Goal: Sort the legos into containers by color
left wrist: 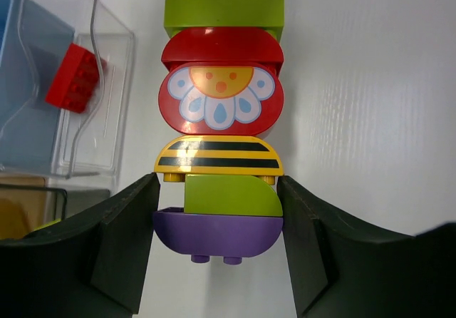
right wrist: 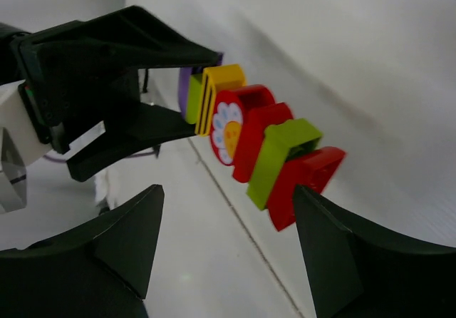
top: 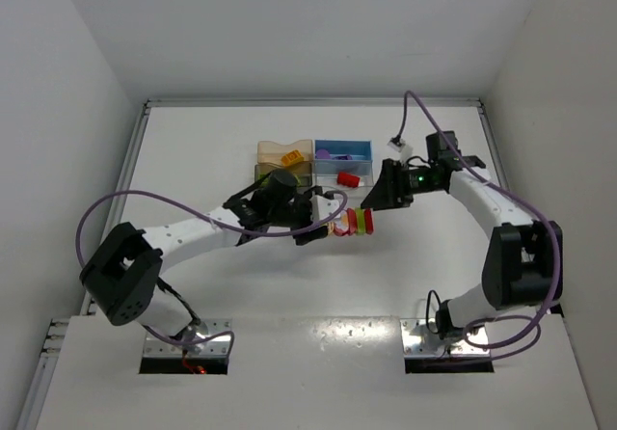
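My left gripper [left wrist: 217, 190] is shut on one end of a lego stack [top: 353, 222], its fingers pressing the purple piece [left wrist: 217, 234] and the green piece [left wrist: 229, 195]. Beyond them come a yellow striped piece [left wrist: 219, 155], a red flower piece [left wrist: 221, 100], a green piece [left wrist: 224, 15] and a red end piece [right wrist: 306, 179]. The stack sticks out sideways from my left gripper [top: 328, 218]. My right gripper [right wrist: 224, 193] is open, its jaws not yet around the stack's red end, its right finger close to it. It sits just right of the stack [top: 374, 197].
Four bins stand together behind the stack: tan [top: 273, 149] with a yellow piece, blue [top: 359, 146] with purple pieces, dark grey [top: 263, 172], and clear [top: 363, 172] holding a red lego [top: 348, 177]. The clear bin [left wrist: 117, 54] is just behind the stack.
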Action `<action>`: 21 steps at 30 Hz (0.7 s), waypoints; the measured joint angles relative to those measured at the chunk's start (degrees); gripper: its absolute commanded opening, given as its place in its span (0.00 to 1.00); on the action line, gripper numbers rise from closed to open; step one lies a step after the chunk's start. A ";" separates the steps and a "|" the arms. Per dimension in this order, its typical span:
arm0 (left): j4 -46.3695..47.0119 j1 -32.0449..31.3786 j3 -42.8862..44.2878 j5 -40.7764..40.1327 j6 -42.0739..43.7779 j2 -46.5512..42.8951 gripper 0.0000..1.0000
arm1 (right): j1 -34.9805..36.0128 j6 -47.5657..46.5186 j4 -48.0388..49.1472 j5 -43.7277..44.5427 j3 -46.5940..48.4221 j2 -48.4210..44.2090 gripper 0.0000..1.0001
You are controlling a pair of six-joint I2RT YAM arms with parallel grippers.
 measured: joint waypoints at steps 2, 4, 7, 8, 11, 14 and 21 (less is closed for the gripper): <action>1.16 0.20 -1.62 -0.90 -0.52 -0.83 0.16 | 1.73 0.74 0.68 -1.84 -0.04 1.29 0.73; 1.31 0.26 -2.86 -1.46 -0.85 -1.31 0.16 | 2.69 1.14 1.11 -3.26 0.04 2.82 0.73; 1.79 0.26 -3.23 -1.95 -1.81 -1.44 0.16 | 2.73 1.66 1.49 -4.04 0.37 4.81 0.73; 2.23 0.26 -3.23 -2.12 -2.08 -1.55 0.16 | 2.73 1.57 1.16 -3.89 0.96 5.81 0.75; 3.21 0.26 -3.23 -2.47 -2.58 -2.25 0.14 | 2.36 0.57 0.70 -2.93 2.78 7.58 0.76; 3.93 0.26 -3.23 -2.64 -3.23 -2.97 0.14 | 1.60 -0.48 0.50 -2.05 3.39 8.28 0.76; 5.35 0.26 -3.23 -2.73 -3.69 -4.70 0.14 | 0.55 -1.55 -0.74 -1.81 3.39 8.48 0.80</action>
